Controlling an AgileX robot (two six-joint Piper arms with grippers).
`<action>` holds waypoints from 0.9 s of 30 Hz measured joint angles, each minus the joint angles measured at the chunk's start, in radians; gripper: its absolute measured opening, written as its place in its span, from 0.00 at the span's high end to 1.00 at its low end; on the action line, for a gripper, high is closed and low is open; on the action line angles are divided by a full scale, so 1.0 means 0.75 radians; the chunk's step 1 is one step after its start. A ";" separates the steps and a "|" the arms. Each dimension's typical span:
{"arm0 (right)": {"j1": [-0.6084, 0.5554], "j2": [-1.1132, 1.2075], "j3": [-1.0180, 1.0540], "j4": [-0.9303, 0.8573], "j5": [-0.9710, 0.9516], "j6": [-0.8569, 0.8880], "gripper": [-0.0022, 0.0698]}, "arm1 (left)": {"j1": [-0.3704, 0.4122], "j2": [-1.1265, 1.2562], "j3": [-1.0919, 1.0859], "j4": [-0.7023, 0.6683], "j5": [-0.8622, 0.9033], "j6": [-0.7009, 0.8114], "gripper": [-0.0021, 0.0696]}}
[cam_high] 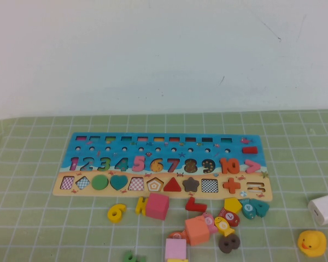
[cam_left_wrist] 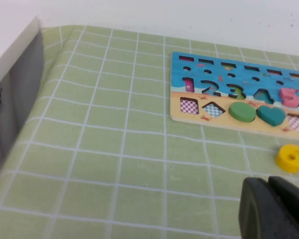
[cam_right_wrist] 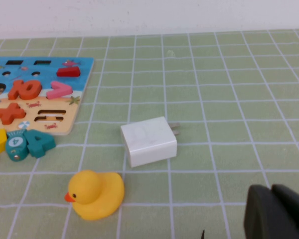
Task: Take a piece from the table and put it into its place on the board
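Left wrist view: our left gripper (cam_left_wrist: 275,208) hangs closed and empty, near the yellow 6 (cam_left_wrist: 290,158), which lies just short of the board (cam_left_wrist: 224,114).

We see green checked cloth (cam_high: 38,191) under a white wall; our right gripper (cam_right_wrist: 278,215), fingers pressed together, hovers by a white charger (cam_right_wrist: 148,141) and rubber duck (cam_right_wrist: 95,194).

One board (cam_high: 164,143). One yellow 6 (cam_high: 116,212) loose. One duck (cam_high: 311,243). One white charger (cam_high: 324,209). Two pink cubes (cam_high: 157,206). One red L-piece (cam_high: 195,205). One teal 4 (cam_right_wrist: 38,142). Two grippers: left (cam_left_wrist: 274,209), right (cam_right_wrist: 279,211).
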 joint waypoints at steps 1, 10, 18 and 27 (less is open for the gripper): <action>0.000 0.000 0.000 0.000 0.000 0.000 0.97 | 0.000 0.000 0.000 -0.019 0.000 -0.012 0.97; 0.000 0.000 0.000 0.000 0.000 0.000 0.97 | 0.000 0.000 0.003 -0.850 -0.133 -0.226 0.97; 0.000 0.000 0.000 0.000 0.000 0.000 0.97 | 0.000 0.000 0.003 -0.997 -0.203 -0.208 0.97; 0.000 0.000 0.000 0.000 0.000 0.000 0.97 | 0.000 0.100 -0.382 -0.954 -0.001 0.443 0.97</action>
